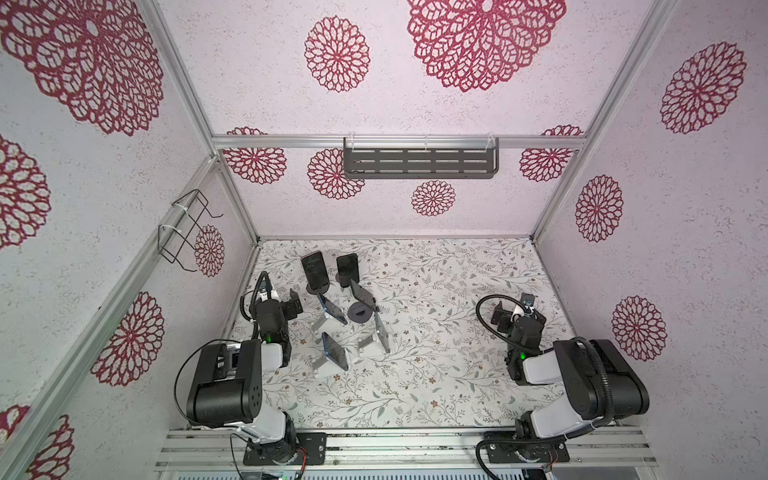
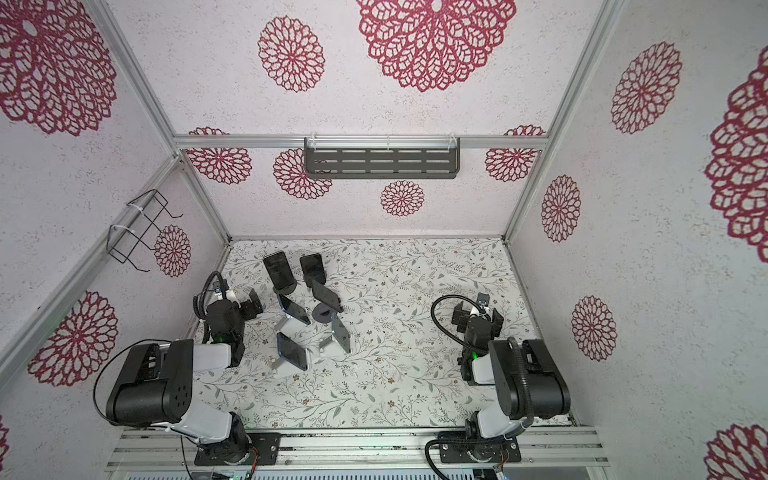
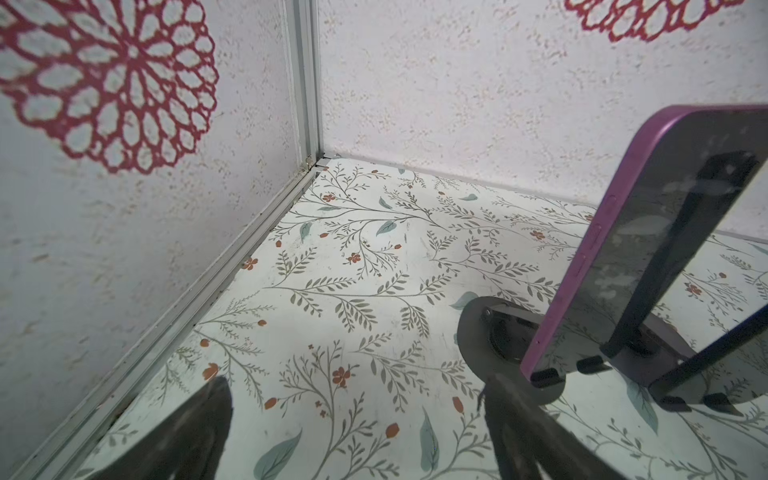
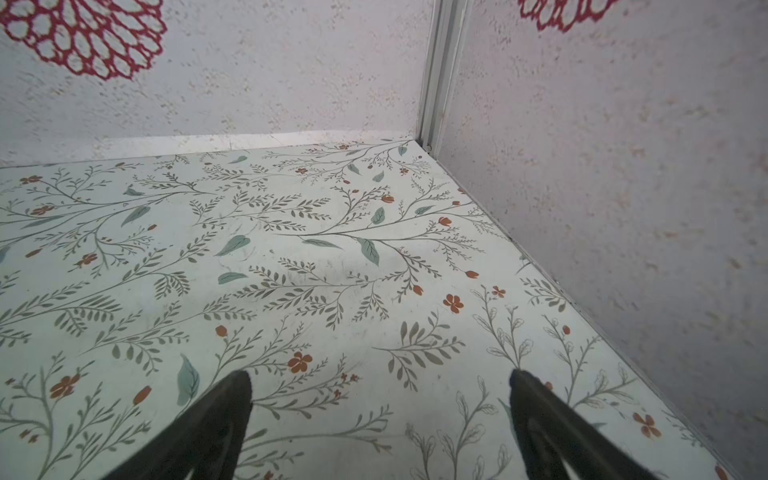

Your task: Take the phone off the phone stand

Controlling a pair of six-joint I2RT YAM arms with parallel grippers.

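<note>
Several phones lean on stands left of the table's middle in both top views. The nearest to my left gripper (image 1: 296, 306) is a purple-edged phone (image 3: 648, 249) with a dark screen, upright on a round black phone stand (image 3: 478, 328); in a top view this phone (image 1: 314, 268) stands at the back of the group. My left gripper (image 3: 355, 390) is open and empty, just beside the stand's base, with one fingertip (image 3: 498, 390) close to it. Far to the right my right gripper (image 1: 517, 311) is open over bare tabletop (image 4: 380, 378), holding nothing.
More phones stand close together: a dark one (image 1: 347, 268), a tilted one (image 1: 362, 295) by a round base (image 1: 359, 313), two blue ones (image 1: 332, 309) (image 1: 334, 351) on white stands, a grey one (image 1: 381, 332). The left wall (image 3: 124, 249) is near my left gripper.
</note>
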